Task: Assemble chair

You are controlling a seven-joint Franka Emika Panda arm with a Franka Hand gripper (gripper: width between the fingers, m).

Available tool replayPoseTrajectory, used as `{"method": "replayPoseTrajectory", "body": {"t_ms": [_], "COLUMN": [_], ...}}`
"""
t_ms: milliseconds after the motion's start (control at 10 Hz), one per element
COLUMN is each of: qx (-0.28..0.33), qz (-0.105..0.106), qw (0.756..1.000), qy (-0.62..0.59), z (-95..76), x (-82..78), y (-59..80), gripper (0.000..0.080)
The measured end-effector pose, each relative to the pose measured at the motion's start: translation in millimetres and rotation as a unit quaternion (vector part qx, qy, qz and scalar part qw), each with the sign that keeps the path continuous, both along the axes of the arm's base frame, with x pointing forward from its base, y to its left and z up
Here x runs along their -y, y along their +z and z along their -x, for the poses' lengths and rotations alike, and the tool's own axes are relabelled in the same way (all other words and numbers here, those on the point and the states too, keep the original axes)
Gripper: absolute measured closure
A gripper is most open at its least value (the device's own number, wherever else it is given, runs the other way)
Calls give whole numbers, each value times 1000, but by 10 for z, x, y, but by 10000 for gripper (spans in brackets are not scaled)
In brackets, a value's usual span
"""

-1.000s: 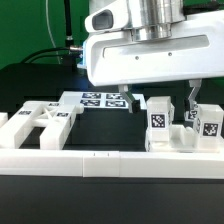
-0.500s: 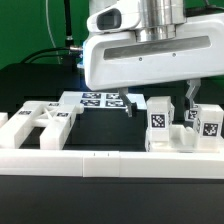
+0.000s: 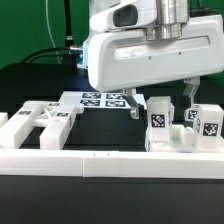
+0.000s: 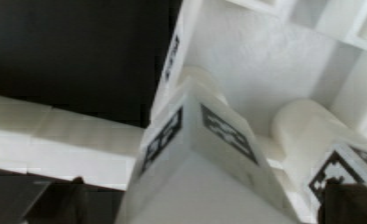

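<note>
Tool: hangs low over the black desk, fingers spread wide apart, clamped on nothing. Straddles an upright tagged block of the chair, one finger to each side, tips reaching down past its top edge. Clear gap on both sides in the exterior view, so apart from the block rather than touching.

Directly under the tool in the wrist view: the tagged block again, close up and corner-on, with blurred black-and-white tags on two adjoining faces. Just beside it, a rounded white part; cannot tell which piece that belongs to.

Beyond the finger on the exterior view's right: second tagged block, upright, near the first. Cannot tell whether joined to it low down or standing separate.

Well off to the tool's other side, toward the exterior view's left: flat white frame piece with open cutouts, lying on the desk.

Behind the finger on that side: marker board, flat, tags facing up.

In front of the tool, nearer the camera: low white border wall, running across the whole width, with the chair pieces behind it.

Above the fingers: broad white hand body, filling the upper middle of the exterior view.
</note>
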State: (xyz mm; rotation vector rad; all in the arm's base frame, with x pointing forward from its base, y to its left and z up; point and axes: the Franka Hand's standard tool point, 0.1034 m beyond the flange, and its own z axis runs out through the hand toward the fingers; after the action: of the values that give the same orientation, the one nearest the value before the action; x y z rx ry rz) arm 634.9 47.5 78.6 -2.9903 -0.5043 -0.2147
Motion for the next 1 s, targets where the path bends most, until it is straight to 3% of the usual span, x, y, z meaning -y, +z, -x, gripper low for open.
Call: {"method": "replayPoseTrajectory", "body": {"t_ms": [500, 1000], "qx": [17, 26], "qz": [39, 76], "qw": [985, 945], "qy": [169, 317], "z": [-9, -11], "x": [-41, -43], "y": [45, 84], "gripper": [150, 150]}}
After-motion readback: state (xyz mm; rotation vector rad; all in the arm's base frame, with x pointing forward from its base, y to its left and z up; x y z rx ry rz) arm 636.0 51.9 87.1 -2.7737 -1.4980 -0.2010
